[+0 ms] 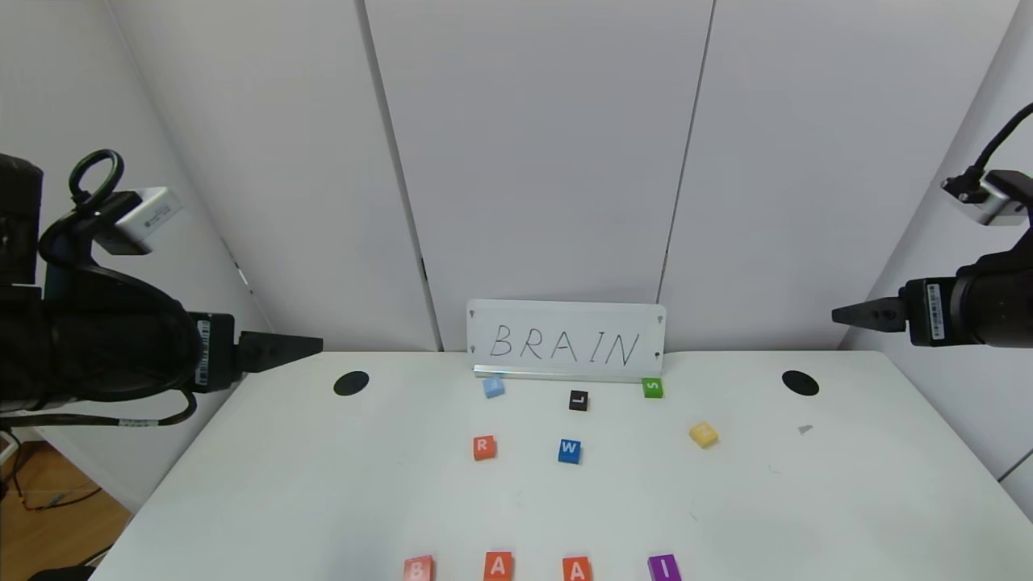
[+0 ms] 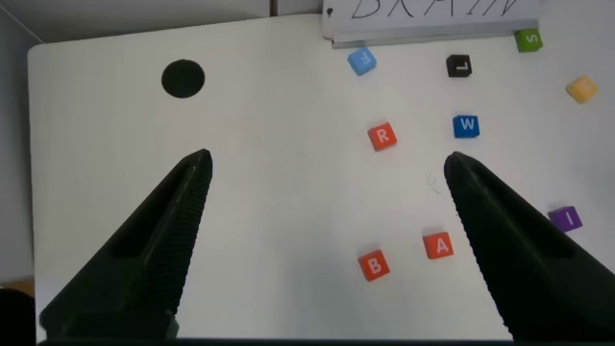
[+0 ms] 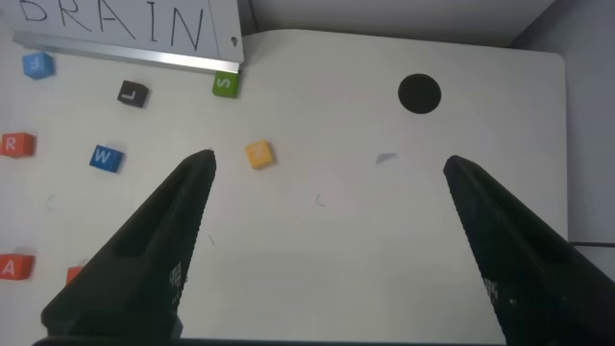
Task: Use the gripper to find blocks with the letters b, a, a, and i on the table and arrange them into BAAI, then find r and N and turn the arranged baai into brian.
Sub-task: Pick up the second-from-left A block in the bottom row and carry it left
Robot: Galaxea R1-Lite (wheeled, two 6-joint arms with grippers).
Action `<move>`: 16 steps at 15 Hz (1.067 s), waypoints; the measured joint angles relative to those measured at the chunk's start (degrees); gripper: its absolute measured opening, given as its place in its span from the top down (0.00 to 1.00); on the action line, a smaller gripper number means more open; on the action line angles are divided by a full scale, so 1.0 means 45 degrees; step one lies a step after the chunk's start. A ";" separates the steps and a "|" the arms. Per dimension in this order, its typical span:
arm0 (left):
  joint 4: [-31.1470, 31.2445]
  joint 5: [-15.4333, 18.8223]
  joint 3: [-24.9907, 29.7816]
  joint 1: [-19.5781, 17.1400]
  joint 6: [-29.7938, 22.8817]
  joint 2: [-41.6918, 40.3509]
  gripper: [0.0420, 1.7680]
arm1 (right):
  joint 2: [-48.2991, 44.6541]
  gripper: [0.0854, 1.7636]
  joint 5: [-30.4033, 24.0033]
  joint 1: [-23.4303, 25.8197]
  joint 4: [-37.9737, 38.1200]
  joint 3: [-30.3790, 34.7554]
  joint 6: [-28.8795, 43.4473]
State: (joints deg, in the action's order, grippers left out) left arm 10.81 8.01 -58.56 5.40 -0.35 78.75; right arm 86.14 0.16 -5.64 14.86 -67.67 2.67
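Along the near edge, the blocks (image 1: 498, 566) spell BAAI.

Before you, pale grey wall panels (image 1: 533, 145) rise behind the work surface, split by thin dark vertical seams and angling inward at both sides. A white sign (image 1: 566, 340) hand-lettered "BRAIN" leans against the middle panel. At your lower left, a strip of wooden floor (image 1: 48, 516) shows, crossed by loose cables. Light falls soft and even throughout.
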 joint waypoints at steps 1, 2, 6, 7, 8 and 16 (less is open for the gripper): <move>0.0005 -0.0079 0.0171 0.0341 -0.0041 0.0054 0.03 | 0.0035 0.03 0.0005 0.0011 0.0000 -0.0005 -0.0005; 0.0000 -0.0195 0.0423 0.0777 -0.0122 0.0108 0.03 | 0.0065 0.03 0.0005 0.0019 -0.0008 -0.0011 -0.0005; -0.0149 -0.2538 0.1482 0.3278 -0.1059 0.0740 0.03 | 0.0138 0.03 0.0005 0.0019 -0.0024 -0.0019 -0.0005; -0.0179 -0.3056 0.1579 0.3988 -0.1636 0.1002 0.03 | 0.0146 0.03 0.0005 0.0011 -0.0019 -0.0019 -0.0005; -0.0190 -0.3538 0.1647 0.4771 -0.2322 0.1327 0.03 | 0.0165 0.03 0.0011 0.0011 -0.0024 -0.0019 -0.0011; -0.0263 -0.6862 0.1010 0.8783 -0.7664 0.4930 0.03 | 0.0225 0.03 0.0024 0.0043 -0.0024 -0.0041 -0.0005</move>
State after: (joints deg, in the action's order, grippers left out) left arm 9.63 -22.87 -54.02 44.92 -34.84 100.94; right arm 87.15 0.27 -5.45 14.75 -67.85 2.65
